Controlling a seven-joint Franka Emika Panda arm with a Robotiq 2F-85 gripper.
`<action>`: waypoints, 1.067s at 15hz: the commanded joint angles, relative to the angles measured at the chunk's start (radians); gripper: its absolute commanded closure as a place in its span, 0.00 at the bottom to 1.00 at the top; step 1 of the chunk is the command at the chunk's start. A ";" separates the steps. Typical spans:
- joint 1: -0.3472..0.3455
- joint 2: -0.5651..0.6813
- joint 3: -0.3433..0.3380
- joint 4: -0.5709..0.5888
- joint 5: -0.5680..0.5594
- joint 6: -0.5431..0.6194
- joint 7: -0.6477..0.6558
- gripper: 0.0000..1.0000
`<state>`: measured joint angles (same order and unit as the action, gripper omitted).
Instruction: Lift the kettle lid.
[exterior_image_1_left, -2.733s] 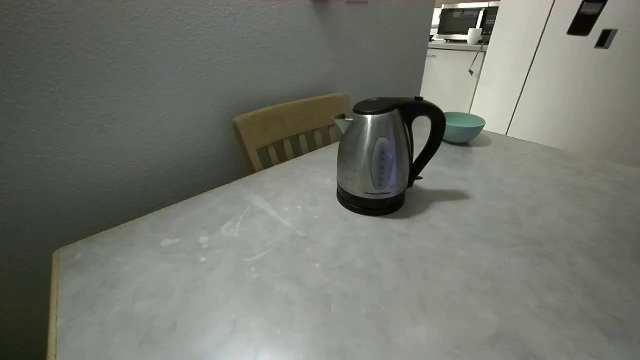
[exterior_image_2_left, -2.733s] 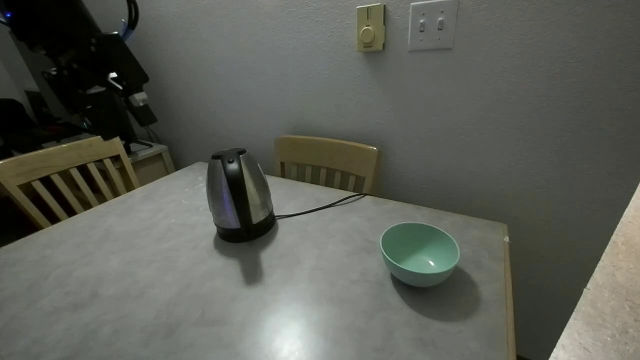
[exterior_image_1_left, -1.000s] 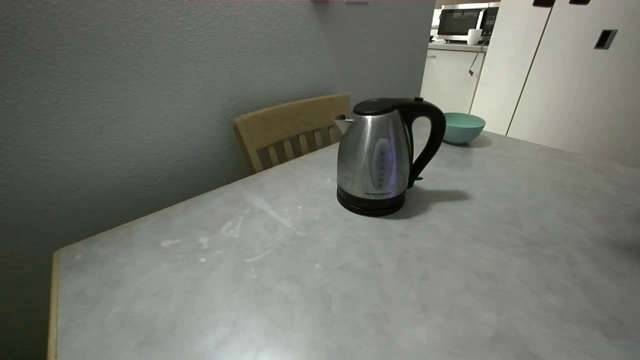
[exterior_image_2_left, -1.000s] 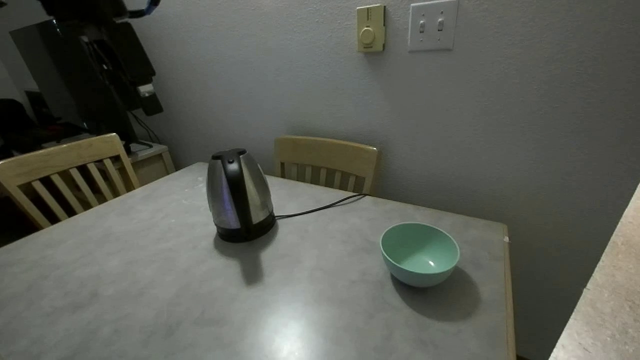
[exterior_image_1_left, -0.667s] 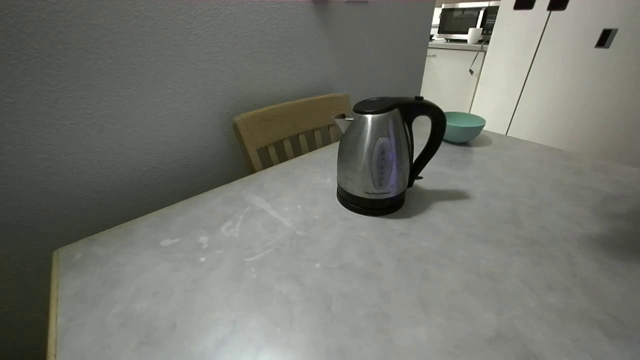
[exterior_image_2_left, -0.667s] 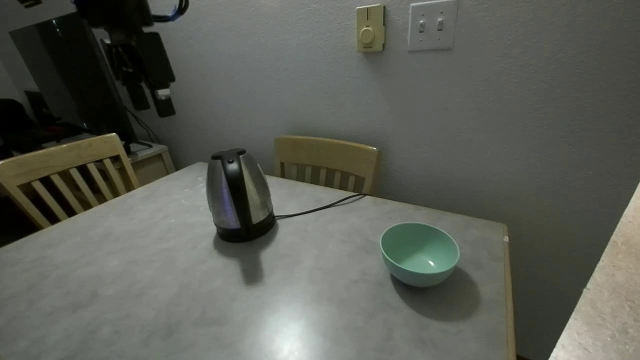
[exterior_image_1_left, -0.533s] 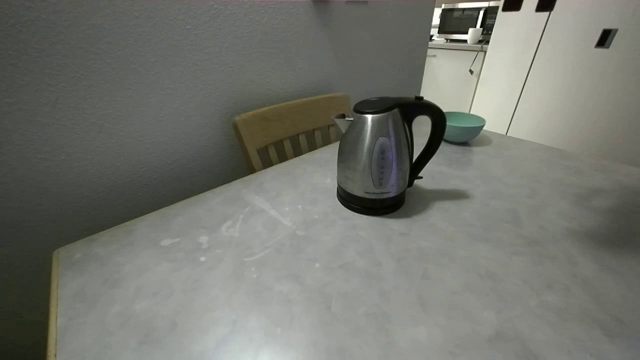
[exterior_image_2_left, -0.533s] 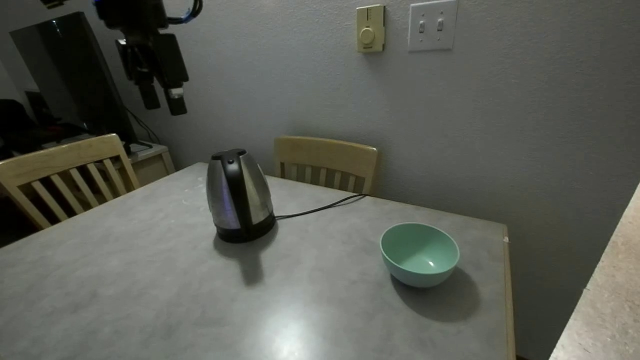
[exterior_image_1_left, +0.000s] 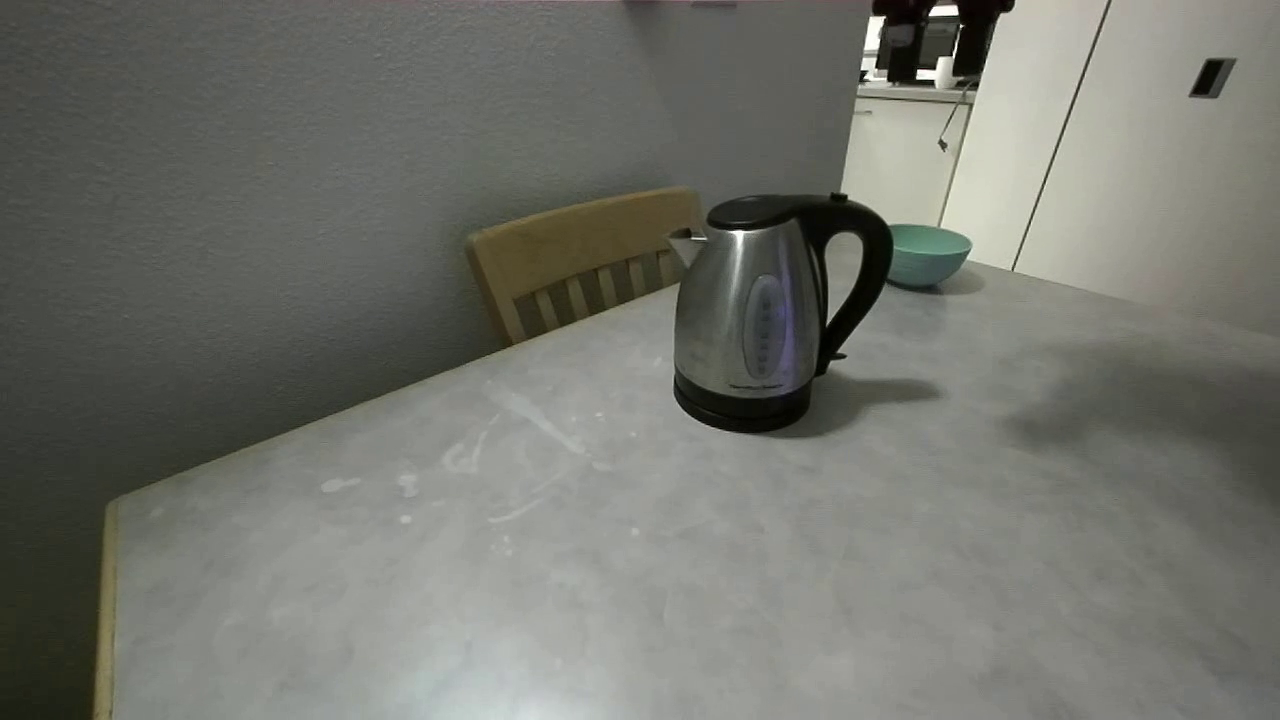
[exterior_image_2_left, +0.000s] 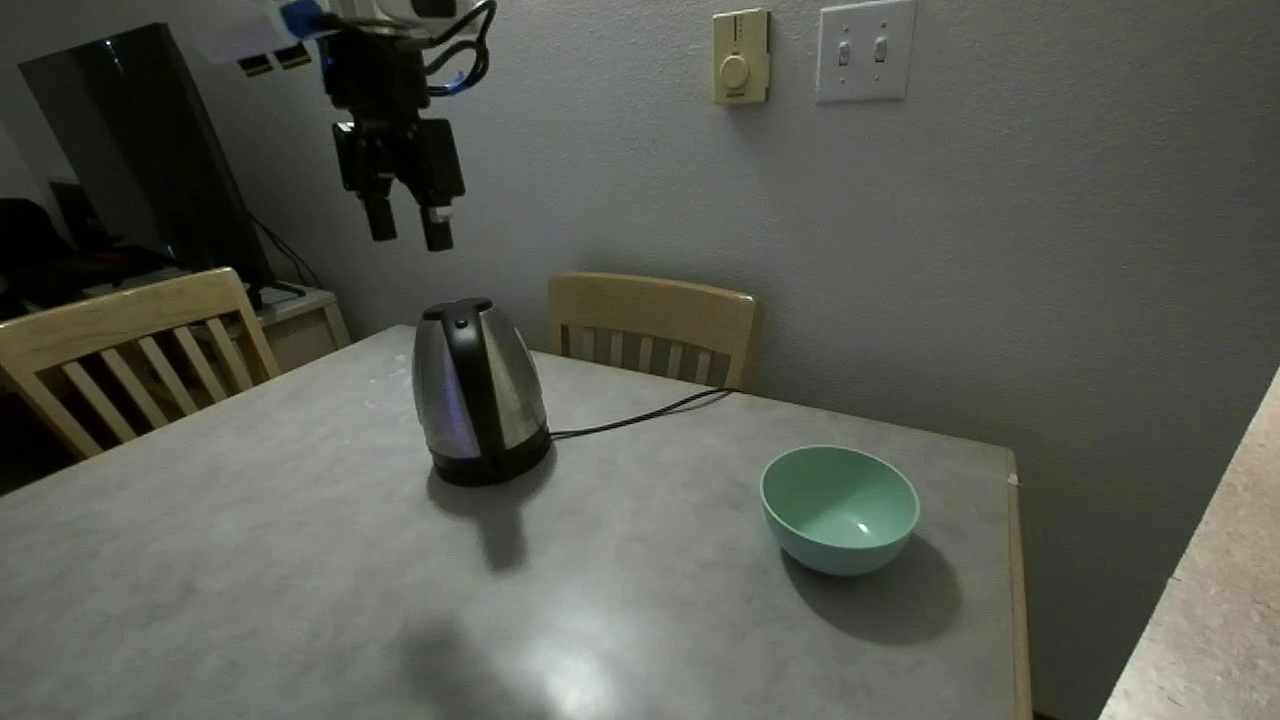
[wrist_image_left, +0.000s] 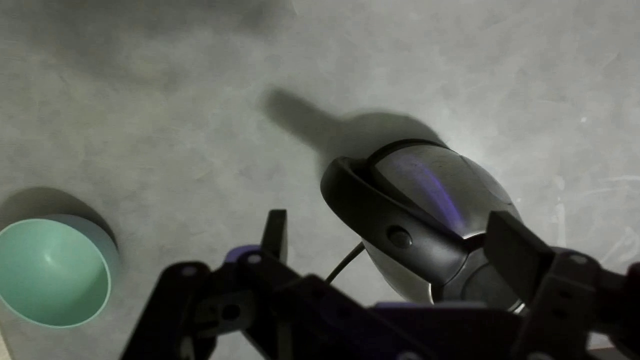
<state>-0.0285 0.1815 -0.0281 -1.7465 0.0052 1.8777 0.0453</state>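
A steel kettle with a black handle stands upright on the grey table; its body shows in both exterior views (exterior_image_1_left: 730, 310) (exterior_image_2_left: 520, 390). Its black lid (exterior_image_1_left: 748, 212) is shut; in the wrist view the lid (wrist_image_left: 487, 287) is partly hidden by the right-hand finger. The handle (wrist_image_left: 360, 205) has a round button (wrist_image_left: 400, 236) on top. My gripper (exterior_image_2_left: 411, 243) is open and empty, fingers pointing down, above the kettle and apart from it. It also shows at the top in an exterior view (exterior_image_1_left: 936, 75). In the wrist view the handle lies between the fingertips (wrist_image_left: 389, 214).
A mint-green bowl (exterior_image_2_left: 838, 510) stands on the table (exterior_image_2_left: 650, 620) on the kettle's handle side. A black cord (exterior_image_2_left: 650, 415) runs from the kettle base to the table edge. A wooden chair (exterior_image_2_left: 655, 310) stands by the wall, another (exterior_image_2_left: 130, 330) at the table's far end.
My gripper has moved across toward the kettle and turned from tilted to pointing down. It is now above the kettle. The kettle, lid and bowl have not moved.
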 joint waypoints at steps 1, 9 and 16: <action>0.000 0.005 -0.001 0.003 0.000 -0.002 0.000 0.00; -0.037 0.066 0.015 -0.034 0.204 0.339 -0.176 0.34; -0.057 0.188 0.018 0.046 0.339 0.239 -0.145 0.78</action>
<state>-0.0703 0.3385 -0.0202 -1.7478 0.3410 2.1741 -0.1452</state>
